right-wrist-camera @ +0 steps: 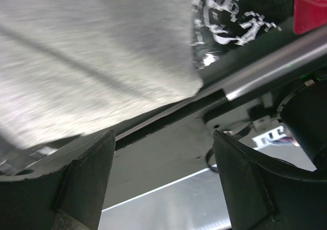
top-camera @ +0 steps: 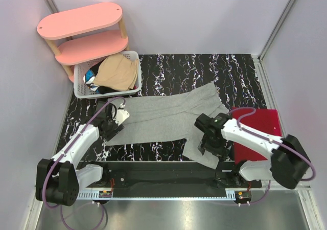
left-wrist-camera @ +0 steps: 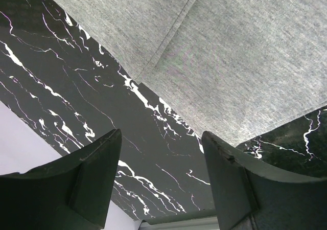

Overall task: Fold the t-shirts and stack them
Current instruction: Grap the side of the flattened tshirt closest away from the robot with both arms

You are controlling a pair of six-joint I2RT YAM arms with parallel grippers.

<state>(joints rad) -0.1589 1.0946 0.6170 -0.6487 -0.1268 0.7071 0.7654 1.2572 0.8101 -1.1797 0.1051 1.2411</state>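
"Top external view: why do both hands sit at the edges of the grey t-shirt [top-camera: 163, 115]?"

"It lies spread flat mid-tabletop [top-camera: 173, 69], so I'd say they are lining up to pinch an edge each for a fold. The left hand [top-camera: 116, 121] is at its left hem and the right hand [top-camera: 204, 147] is over the near right corner. Both are open and hold nothing."

"Any room to work?"

"Bare marble lies beyond the shirt. The basket [top-camera: 82, 89] holding the tan t-shirt [top-camera: 117, 71] is near the far left corner. A red flat piece [top-camera: 258, 130], shirt or mat I cannot tell, lies just right. In the right wrist view the grey corner reaches the front rail [right-wrist-camera: 265, 74], so the space there is tight."
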